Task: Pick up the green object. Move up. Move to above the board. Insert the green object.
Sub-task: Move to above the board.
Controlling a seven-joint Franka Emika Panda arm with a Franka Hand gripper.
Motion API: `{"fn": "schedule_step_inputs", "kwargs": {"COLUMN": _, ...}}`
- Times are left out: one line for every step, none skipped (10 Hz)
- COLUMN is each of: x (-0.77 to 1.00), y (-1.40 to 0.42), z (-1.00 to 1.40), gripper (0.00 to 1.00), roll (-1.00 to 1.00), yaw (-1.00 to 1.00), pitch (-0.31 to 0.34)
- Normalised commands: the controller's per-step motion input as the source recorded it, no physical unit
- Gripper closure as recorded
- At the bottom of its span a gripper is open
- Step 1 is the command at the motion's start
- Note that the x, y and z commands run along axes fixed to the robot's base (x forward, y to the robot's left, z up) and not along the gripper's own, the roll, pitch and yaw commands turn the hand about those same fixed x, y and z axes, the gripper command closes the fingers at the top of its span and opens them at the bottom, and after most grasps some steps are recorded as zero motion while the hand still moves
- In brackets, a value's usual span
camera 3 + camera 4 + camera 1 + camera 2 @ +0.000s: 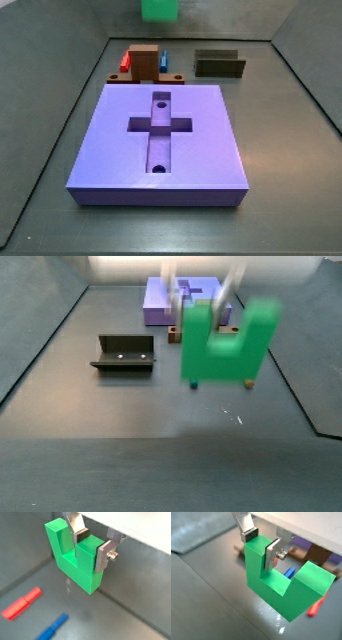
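While the gripper (91, 546) pinched one prong of the green object (77, 559), lifted clear of the floor at frame centre, the lift looked done; next, carry it above the board (160, 140)

The gripper (91, 545) shows in both wrist views as two flat silver metal plates for fingers (272, 556), each faced on its inner side with a dark pad (the pad is plainest on the finger (77, 526) nearer the pale housing). A small round silver screw head sits on the outer face of one finger plate, seen in both wrist views. Above the fingers runs a broad, pale, off-white body with a straight lower edge; in a side view the fingers (170, 278) read only as thin, blurred grey-white bars beneath a whitish mass.
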Motion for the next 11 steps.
{"fn": "schedule_step_inputs", "kwargs": {"x": -0.02, "y": -0.01, "z": 1.40, "gripper": 1.00, "roll": 0.01, "yaw": -0.01, "pitch": 0.008}}
{"fn": "schedule_step_inputs", "kwargs": {"x": 0.07, "y": 0.01, "z": 1.40, "gripper": 1.00, "roll": -0.03, "yaw": -0.01, "pitch": 0.016}}
{"fn": "schedule_step_inputs", "kwargs": {"x": -0.12, "y": -0.03, "z": 0.96, "gripper": 1.00, "roll": 0.00, "yaw": 0.00, "pitch": -0.049}}
{"fn": "schedule_step_inputs", "kwargs": {"x": -0.11, "y": -0.02, "z": 0.60, "gripper": 1.00, "roll": 0.03, "yaw": 0.01, "pitch": -0.064}}
{"fn": "schedule_step_inputs", "kwargs": {"x": -0.05, "y": -0.01, "z": 0.49, "gripper": 1.00, "roll": 0.06, "yaw": 0.01, "pitch": -0.092}}
{"fn": "schedule_step_inputs", "kwargs": {"x": -0.01, "y": 0.00, "z": 0.17, "gripper": 1.00, "roll": 0.05, "yaw": 0.00, "pitch": -0.047}}
{"fn": "schedule_step_inputs", "kwargs": {"x": -0.04, "y": -1.40, "z": 0.12, "gripper": 1.00, "roll": 0.17, "yaw": 0.17, "pitch": 0.197}}
{"fn": "schedule_step_inputs", "kwargs": {"x": -0.04, "y": -1.40, "z": 0.13, "gripper": 1.00, "roll": 0.20, "yaw": 0.15, "pitch": 0.165}}
{"fn": "schedule_step_inputs", "kwargs": {"x": -0.05, "y": -1.40, "z": 0.13, "gripper": 1.00, "roll": 0.13, "yaw": 0.06, "pitch": 0.042}}
{"fn": "schedule_step_inputs", "kwargs": {"x": -0.05, "y": -1.40, "z": 0.13, "gripper": 1.00, "roll": 0.06, "yaw": 0.02, "pitch": 0.014}}
{"fn": "schedule_step_inputs", "kwargs": {"x": -0.05, "y": -1.40, "z": 0.13, "gripper": 1.00, "roll": 0.05, "yaw": 0.01, "pitch": 0.011}}
